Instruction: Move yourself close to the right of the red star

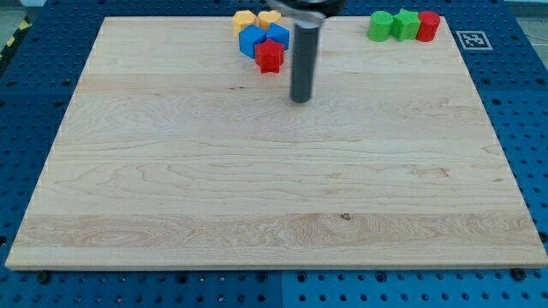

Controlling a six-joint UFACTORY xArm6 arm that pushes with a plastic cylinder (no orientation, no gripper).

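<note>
- The worktop (pixel 274 188) is a pale wooden board lying on a blue perforated surface (pixel 34 85).
- My tip (pixel 300 100) is the lower end of a straight dark rod that comes down from the view's top; it rests on the bare wood.
- There is no claw on this arm, only the rod, so nothing can be said of a claw being apart or together.
- The red star (pixel 269 56) lies near the worktop's top edge, a little left of centre.
- My tip stands to the view's right of the red star and slightly below it, near but not touching.
- Just above the red star sit two blue blocks (pixel 253 39), whose shapes are hard to make out, packed close together and touching the star.
- Behind them, at the board's top edge, are two yellow blocks (pixel 245 19), partly hidden by the blue blocks.
- At the view's top right, well apart from the tip, two green blocks (pixel 381 26) and a red block (pixel 428 26) stand in a tight row.
- A small black-and-white marker (pixel 471 39) lies just off the worktop's top right corner.
</note>
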